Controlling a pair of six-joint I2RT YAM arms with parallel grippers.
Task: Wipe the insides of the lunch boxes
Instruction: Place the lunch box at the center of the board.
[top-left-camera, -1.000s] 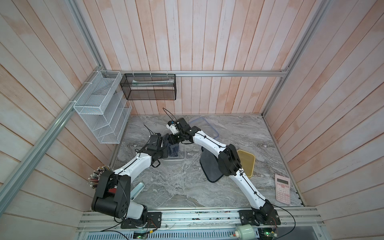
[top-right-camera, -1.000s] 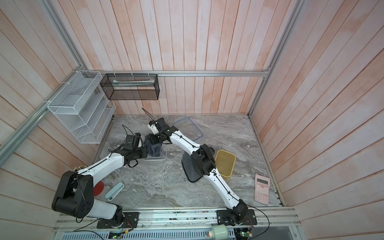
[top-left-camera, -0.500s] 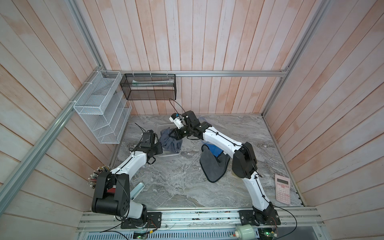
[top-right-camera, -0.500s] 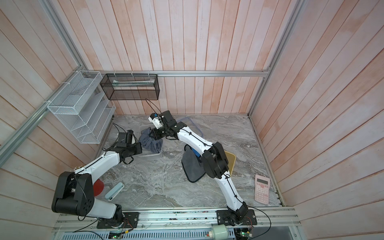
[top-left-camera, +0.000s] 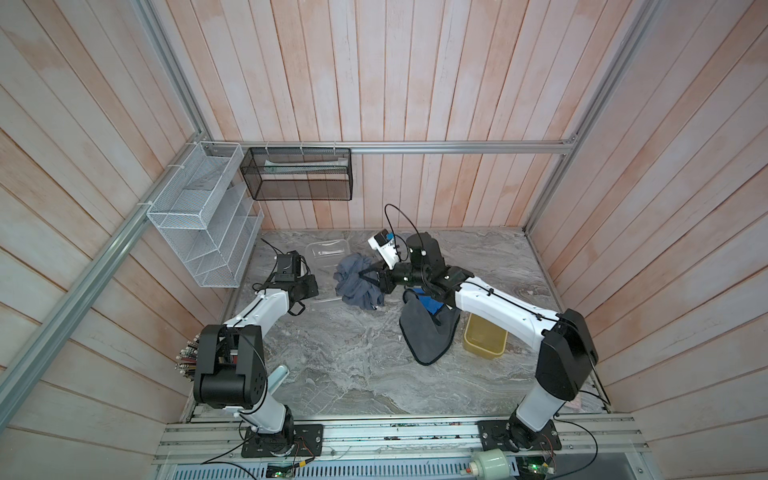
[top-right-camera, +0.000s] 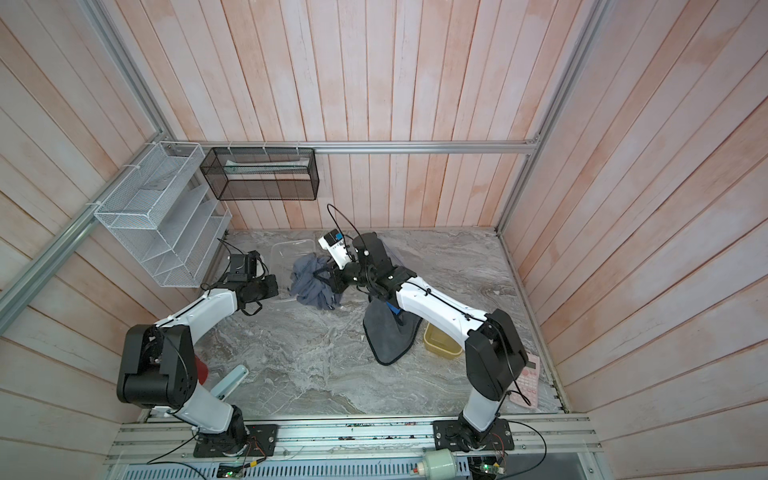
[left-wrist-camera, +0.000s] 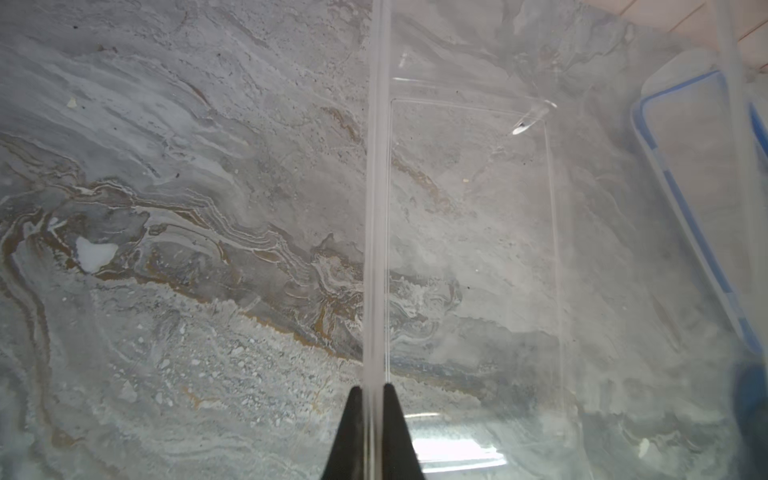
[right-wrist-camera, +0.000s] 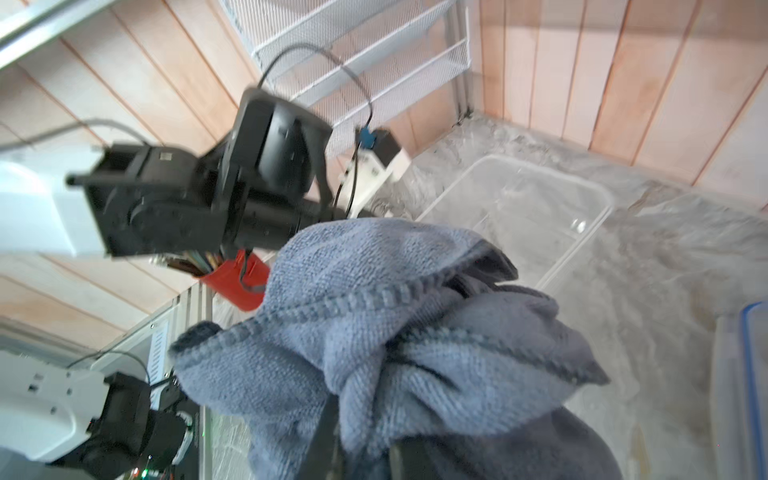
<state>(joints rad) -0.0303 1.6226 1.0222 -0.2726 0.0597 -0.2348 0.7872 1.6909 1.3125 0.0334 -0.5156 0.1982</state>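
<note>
both top views: two lunch boxes stand on the desk (top-left-camera: 353, 374). the clear lunch box (top-left-camera: 326, 257) sits near the back wall, below the white wire rack (top-left-camera: 203, 220) and the black mesh basket (top-left-camera: 297, 178). the amber lunch box (top-left-camera: 484, 345) is well apart from it, partly under the right forearm. there are two cloths. a bunched blue-grey towel (top-left-camera: 355, 282) hangs from the right claw (top-left-camera: 368, 277) at the side of the clear lunch box that faces the amber one. a dark grey cloth (top-left-camera: 424, 336) lies flat between the two boxes. the left claw (top-left-camera: 316, 289) is at the opposite long edge of the clear lunch box. a wide stretch of bare desk lies between the clear lunch box and the front rail. one pink calculator (top-right-camera: 528, 380) lies beyond the amber box, far from the clear one.

left wrist: the left claw (left-wrist-camera: 375, 401) is pinched tight on the rim of the clear lunch box (left-wrist-camera: 469, 249), whose wall runs straight away from the fingertips. one blue-rimmed lid (left-wrist-camera: 698, 199) shows through the far wall, just beside the box.

right wrist: the right claw (right-wrist-camera: 361, 449) is closed on the towel (right-wrist-camera: 395, 332), which fills the foreground. the clear lunch box (right-wrist-camera: 519, 216) lies open behind it. one red cup (right-wrist-camera: 237, 282) of pencils stands to the left of the towel.
</note>
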